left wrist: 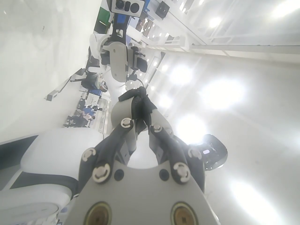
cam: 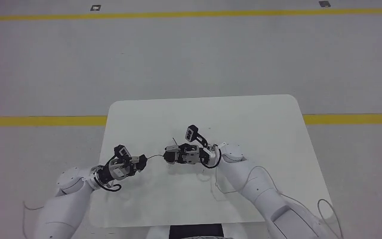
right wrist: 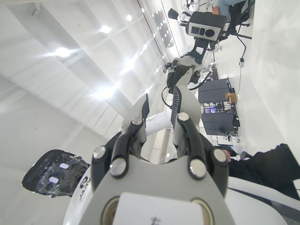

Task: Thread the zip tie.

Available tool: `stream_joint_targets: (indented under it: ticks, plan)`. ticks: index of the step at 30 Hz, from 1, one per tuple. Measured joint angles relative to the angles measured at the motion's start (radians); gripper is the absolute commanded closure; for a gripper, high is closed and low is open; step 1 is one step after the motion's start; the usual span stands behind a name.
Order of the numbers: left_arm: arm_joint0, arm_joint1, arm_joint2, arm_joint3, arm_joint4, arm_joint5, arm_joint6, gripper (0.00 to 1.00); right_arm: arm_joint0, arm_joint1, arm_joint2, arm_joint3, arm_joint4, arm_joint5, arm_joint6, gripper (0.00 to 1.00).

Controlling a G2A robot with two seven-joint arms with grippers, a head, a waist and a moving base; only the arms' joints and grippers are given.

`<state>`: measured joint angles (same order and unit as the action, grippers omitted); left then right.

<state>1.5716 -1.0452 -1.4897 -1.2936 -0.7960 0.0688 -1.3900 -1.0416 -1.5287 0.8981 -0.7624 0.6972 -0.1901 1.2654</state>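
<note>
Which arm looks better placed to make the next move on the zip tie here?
Probably the right. The left gripper is shut on the zip tie, while the right gripper is open by the tie's other end, ready to close.

Robotics laboratory hall: white worktop on grey floor marked with yellow lines; high ceiling lights, another humanoid robot, office chair.

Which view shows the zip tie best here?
Right wrist view: the zip tie curves clearly from the left end effector toward a pad of the open right end effector. Top view shows a hairline between the two. Left wrist view shows a short arc past that arm's shut end effector.
</note>
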Motion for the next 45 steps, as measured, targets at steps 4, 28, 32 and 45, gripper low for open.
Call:
stream_joint_targets:
  ticks: [4,28,32,45]
  plan:
    - [0.0,0.0,0.0,0.0,0.0,0.0,0.0,1.0,0.007,-0.004,-0.007,0.016,0.006,0.0,0.002,0.77]
    - [0.0,0.0,0.0,0.0,0.0,0.0,0.0,1.0,0.031,-0.022,-0.019,0.09,0.032,-0.033,0.01,0.81]
    - [0.0,0.0,0.0,0.0,0.0,0.0,0.0,1.0,0.028,-0.02,-0.015,0.081,0.033,-0.041,0.017,0.84]
    - [0.0,0.0,0.0,0.0,0.0,0.0,0.0,1.0,0.017,-0.016,-0.01,0.052,0.025,-0.041,0.018,0.87]
